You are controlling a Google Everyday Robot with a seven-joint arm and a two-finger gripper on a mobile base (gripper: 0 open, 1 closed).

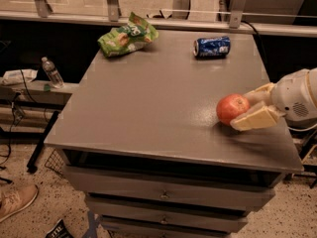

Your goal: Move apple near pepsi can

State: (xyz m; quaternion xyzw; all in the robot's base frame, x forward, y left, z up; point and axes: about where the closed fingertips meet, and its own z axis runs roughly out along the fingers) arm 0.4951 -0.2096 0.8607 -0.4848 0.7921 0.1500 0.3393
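Note:
The apple (pixel 232 108), round and red-orange, is held at the right side of the grey table (pixel 148 103), just above or on its top. My gripper (pixel 247 108) comes in from the right and is shut on the apple, one cream finger (pixel 255 119) in front of it and the other behind it. The pepsi can (pixel 211 46), blue with silver ends, lies on its side at the back right of the table, well beyond the apple.
A green snack bag (pixel 127 35) lies at the back left of the table. Drawers run below the tabletop. A water bottle (pixel 51 72) stands on a low shelf to the left. A shoe (pixel 15 202) is on the floor at lower left.

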